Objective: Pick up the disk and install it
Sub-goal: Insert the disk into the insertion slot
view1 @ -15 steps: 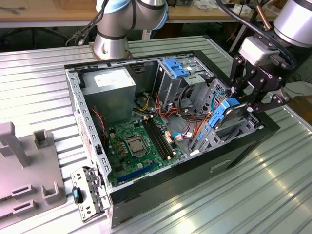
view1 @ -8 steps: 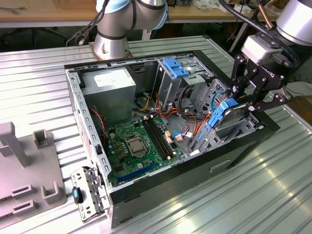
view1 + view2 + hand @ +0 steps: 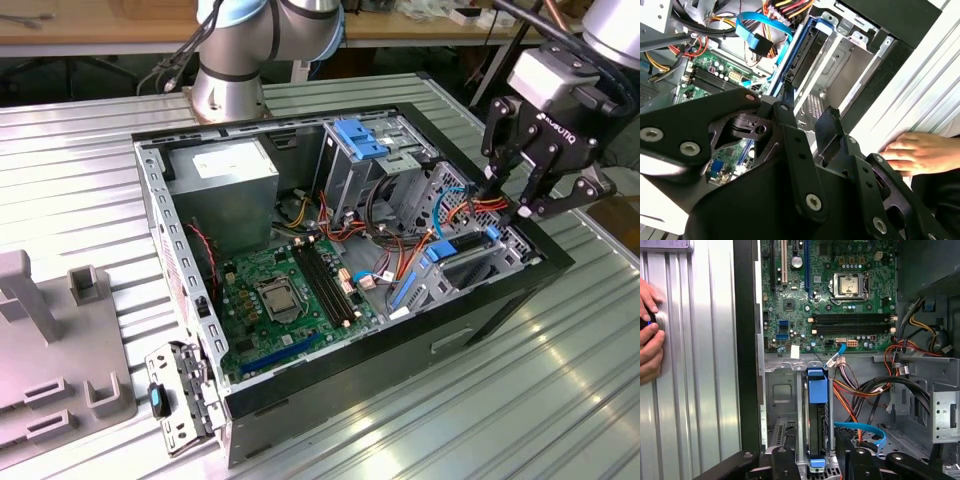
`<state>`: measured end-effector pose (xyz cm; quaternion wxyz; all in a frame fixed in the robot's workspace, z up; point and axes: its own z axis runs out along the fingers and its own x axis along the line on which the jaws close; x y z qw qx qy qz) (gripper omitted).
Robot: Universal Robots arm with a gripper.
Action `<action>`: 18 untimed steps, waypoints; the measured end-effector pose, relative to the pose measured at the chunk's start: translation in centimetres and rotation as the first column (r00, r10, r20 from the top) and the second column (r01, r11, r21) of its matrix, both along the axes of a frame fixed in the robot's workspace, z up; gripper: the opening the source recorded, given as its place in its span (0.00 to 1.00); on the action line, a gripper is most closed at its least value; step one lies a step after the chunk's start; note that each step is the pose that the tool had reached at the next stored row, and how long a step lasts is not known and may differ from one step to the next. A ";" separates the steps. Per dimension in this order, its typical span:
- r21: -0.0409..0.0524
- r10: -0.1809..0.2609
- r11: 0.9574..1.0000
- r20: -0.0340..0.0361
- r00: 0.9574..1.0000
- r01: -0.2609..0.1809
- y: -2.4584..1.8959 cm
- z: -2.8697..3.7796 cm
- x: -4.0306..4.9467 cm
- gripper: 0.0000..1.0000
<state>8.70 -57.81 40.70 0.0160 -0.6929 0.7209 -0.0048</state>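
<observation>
The disk stands on edge in a slot of the metal drive cage at the front of the open computer case. It is dark, with a bright blue carrier along its edge. In the second wrist view the disk shows with its blue rail beside the silver cage wall. My gripper hovers just above that cage at the exterior view's right. It is open, its black fingers straddling the disk's near end with a gap on each side. Nothing is between them in the exterior view.
The case lies open on a ribbed metal table, motherboard and cables exposed. A fixed blue bracket tops the rear cage. A person's hands rest on the table beside the case. A grey fixture is at the exterior view's left.
</observation>
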 end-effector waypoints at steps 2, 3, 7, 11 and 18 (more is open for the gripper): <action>0.000 0.000 1.000 0.000 1.000 0.000 0.00 0.01 0.01 0.44; 0.000 0.000 1.000 0.000 1.000 0.000 0.00 0.02 0.02 0.44; 0.000 0.000 1.000 0.000 1.000 0.000 0.00 -0.08 0.26 0.24; 0.001 0.000 1.000 0.000 1.000 0.000 0.00 -0.54 0.49 0.11; 0.001 0.000 1.000 0.000 1.000 0.000 0.00 -1.70 0.64 0.11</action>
